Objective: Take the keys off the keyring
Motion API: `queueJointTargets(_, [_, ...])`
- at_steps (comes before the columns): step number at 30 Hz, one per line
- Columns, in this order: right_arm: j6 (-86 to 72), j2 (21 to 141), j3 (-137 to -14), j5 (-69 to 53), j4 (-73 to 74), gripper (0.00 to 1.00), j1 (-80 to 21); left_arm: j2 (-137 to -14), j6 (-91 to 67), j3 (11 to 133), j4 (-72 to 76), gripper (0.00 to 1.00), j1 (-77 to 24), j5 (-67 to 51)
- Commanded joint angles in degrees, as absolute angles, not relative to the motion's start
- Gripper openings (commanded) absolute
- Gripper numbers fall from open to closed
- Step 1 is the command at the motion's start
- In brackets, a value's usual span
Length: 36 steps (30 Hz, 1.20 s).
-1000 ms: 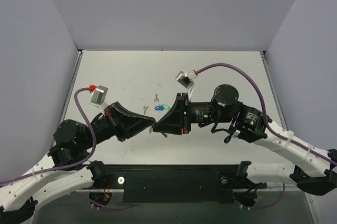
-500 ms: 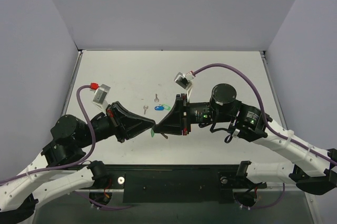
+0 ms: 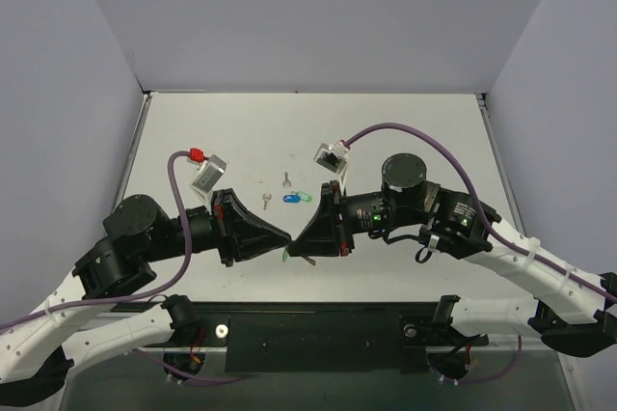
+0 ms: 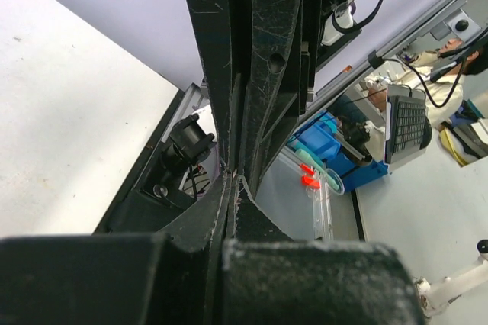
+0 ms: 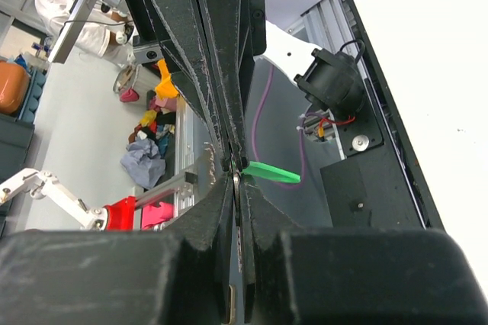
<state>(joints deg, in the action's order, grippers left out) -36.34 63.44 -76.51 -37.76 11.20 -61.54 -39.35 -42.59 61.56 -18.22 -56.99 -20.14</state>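
- Closed tight, the left hand has its black fingers pressed together, reaching in from the left side of the white surface.
- Its fingertips meet those of the right hand, which comes in from the right with its fingers closed too; the two stand tip to tip above the surface, nearer the near edge than the far one and a little left of the middle.
- A small green plastic piece pokes out just where the tips meet; the right wrist view shows it beside the closed fingers. The right hand grips it.
- Two small keys and two plastic key tags lie loose on the surface just beyond the hands, towards the far edge.
- A bare silver metal key lies farthest back.
- A second bare silver key lies nearer the left hand.
- A blue plastic key tag lies just beside a green plastic one, close to the right hand's upper side.
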Motion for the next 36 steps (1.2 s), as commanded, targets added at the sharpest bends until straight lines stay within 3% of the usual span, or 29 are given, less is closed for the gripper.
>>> queueJointTargets(1, [-34.37,64.07,-79.98,-39.28,12.04,0.0,-61.0,-40.34,-40.34,65.04,-20.92,0.0,-57.04,-25.57])
queueJointTargets(15, [-33.66,64.69,-81.04,-40.34,12.48,0.0,-61.0,-42.8,-40.6,66.71,-20.66,0.0,-57.04,-30.06])
queueJointTargets(16, [-33.66,64.69,-80.86,-40.6,12.39,0.0,-61.0,-42.98,-40.69,67.14,-20.57,0.07,-57.04,-30.15])
queueJointTargets(18, [-33.4,64.42,-80.51,-40.69,12.39,0.0,-61.0,-42.72,-40.96,67.94,-20.65,0.33,-57.04,-29.28])
queueJointTargets(22, [-33.49,63.72,-79.89,-40.69,12.22,0.0,-61.0,-41.05,-41.92,70.13,-21.8,0.71,-57.04,-21.28])
queueJointTargets(23, [-33.66,63.55,-79.89,-40.43,12.04,0.0,-61.08,-40.78,-42.62,70.4,-21.01,0.74,-57.13,-19.7])
queueJointTargets(29, [-34.1,63.28,-79.98,-39.47,10.46,0.0,-61.17,-38.06,-44.73,70.76,-17.58,0.79,-57.04,-13.47])
queueJointTargets(36, [-36.03,61.35,-77.79,-34.64,5.46,0.0,-61.17,-31.3,-50.0,56.79,-1.95,0.75,-57.04,-8.36])
